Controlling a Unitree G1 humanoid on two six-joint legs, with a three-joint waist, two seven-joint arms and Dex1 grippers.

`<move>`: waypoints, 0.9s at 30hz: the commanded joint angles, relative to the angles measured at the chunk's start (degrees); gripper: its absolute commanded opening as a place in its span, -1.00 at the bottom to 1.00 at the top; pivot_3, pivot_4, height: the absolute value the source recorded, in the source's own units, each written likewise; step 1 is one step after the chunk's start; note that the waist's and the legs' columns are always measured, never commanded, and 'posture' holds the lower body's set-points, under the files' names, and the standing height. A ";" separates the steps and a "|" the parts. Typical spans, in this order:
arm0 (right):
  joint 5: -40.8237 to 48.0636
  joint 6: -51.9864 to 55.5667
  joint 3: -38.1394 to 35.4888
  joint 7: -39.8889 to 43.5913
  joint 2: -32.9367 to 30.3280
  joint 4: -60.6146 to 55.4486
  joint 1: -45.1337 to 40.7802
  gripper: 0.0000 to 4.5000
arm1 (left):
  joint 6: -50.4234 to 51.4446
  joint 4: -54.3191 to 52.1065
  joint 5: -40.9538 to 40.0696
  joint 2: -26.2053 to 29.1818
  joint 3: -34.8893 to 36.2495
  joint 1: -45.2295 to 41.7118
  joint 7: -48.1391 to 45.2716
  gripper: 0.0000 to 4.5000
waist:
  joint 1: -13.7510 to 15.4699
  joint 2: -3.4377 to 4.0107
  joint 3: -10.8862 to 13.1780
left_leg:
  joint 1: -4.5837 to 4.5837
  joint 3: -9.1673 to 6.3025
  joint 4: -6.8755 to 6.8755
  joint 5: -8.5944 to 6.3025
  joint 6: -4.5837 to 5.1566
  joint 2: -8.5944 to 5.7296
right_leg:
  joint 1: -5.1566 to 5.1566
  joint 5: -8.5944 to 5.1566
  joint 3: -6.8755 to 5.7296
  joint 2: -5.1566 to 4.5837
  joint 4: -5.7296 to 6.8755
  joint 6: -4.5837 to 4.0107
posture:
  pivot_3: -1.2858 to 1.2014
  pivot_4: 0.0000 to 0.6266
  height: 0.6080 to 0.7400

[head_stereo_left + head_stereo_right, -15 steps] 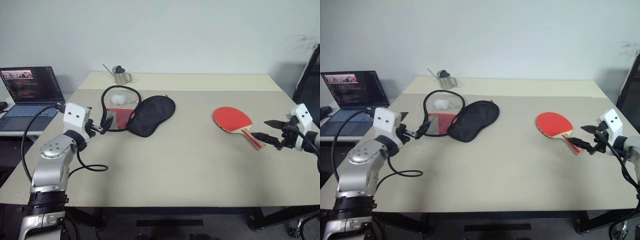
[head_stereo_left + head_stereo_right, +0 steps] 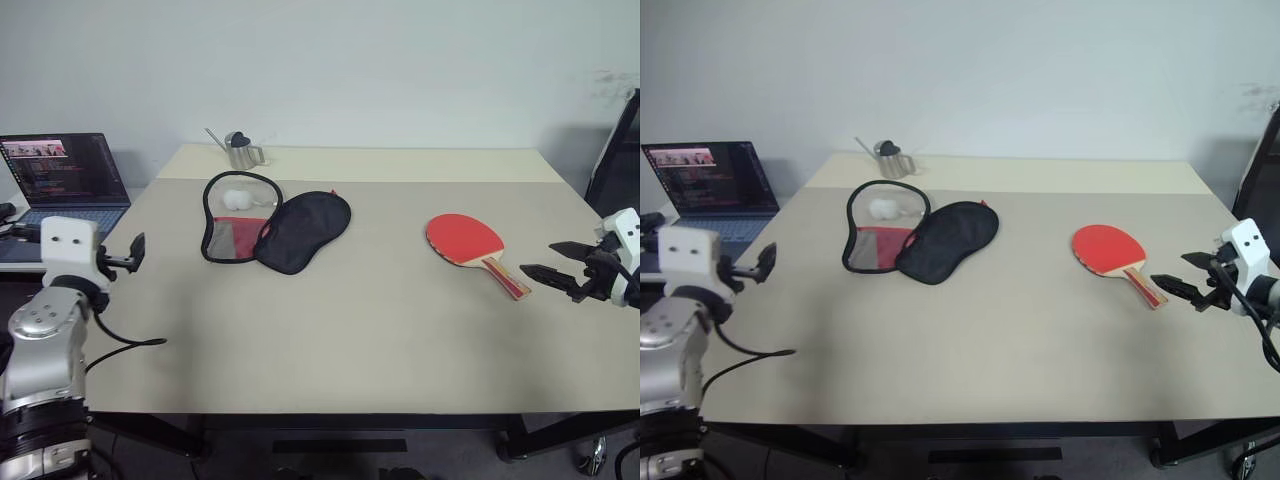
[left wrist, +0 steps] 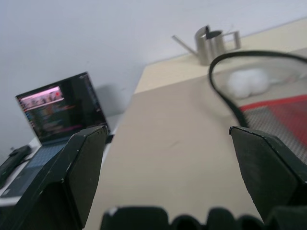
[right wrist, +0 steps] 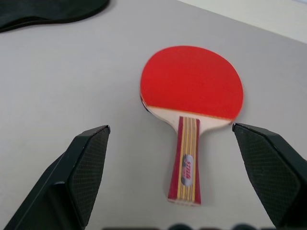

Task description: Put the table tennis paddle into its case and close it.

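The table tennis paddle point(image 2: 465, 240) lies flat on the right half of the table point(image 2: 350, 330), red face up, its wooden handle point(image 4: 185, 165) pointing at my right gripper point(image 2: 540, 258). That gripper hovers open just past the handle's end, touching nothing. The case point(image 2: 300, 230) lies at the back left, black side up, its zip opened so the black-edged flap point(image 2: 235, 235) with red lining and mesh stands spread beside it. My left gripper point(image 2: 135, 252) is open and empty at the table's left edge, well apart from the case.
Two white balls point(image 2: 240, 198) lie inside the open flap's loop. A small metal can point(image 2: 240, 150) stands at the back left. A laptop point(image 2: 65, 170) sits on a side desk to the left. A black chair point(image 2: 615, 160) is at the far right.
My left gripper has pulled away from the case's flap to the table's left edge; the flap stays spread open. The right gripper has drawn back a little from the handle's end.
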 commanded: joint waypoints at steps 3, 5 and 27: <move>1.29 0.01 -2.69 1.23 -1.35 -1.58 3.87 1.00 | 0.17 1.84 -3.85 4.68 4.46 2.43 -6.59 0.98 | 0.11 0.00 0.00 | 0.00 -0.02 0.00 0.00 0.00 0.02 | 0.00 0.00 -0.03 0.02 0.01 -0.01 | 0.03 -0.52 1.00; 1.75 0.30 -3.05 1.78 -1.50 -2.75 5.30 1.00 | 1.61 1.91 -5.31 5.47 4.40 2.39 -8.28 0.98 | 0.08 0.01 0.01 | 0.00 -0.01 0.00 0.00 0.00 0.03 | -0.01 -0.01 -0.02 0.03 0.01 -0.01 | 0.03 -0.52 1.00; 14.07 13.06 -0.29 -4.75 6.55 -28.08 5.86 1.00 | 11.25 0.69 -11.23 5.94 -3.61 -4.58 -23.13 0.98 | -0.23 0.03 0.02 | 0.02 0.02 0.02 0.01 0.01 0.09 | -0.01 -0.02 0.00 0.10 0.02 0.00 | 0.03 -0.52 1.00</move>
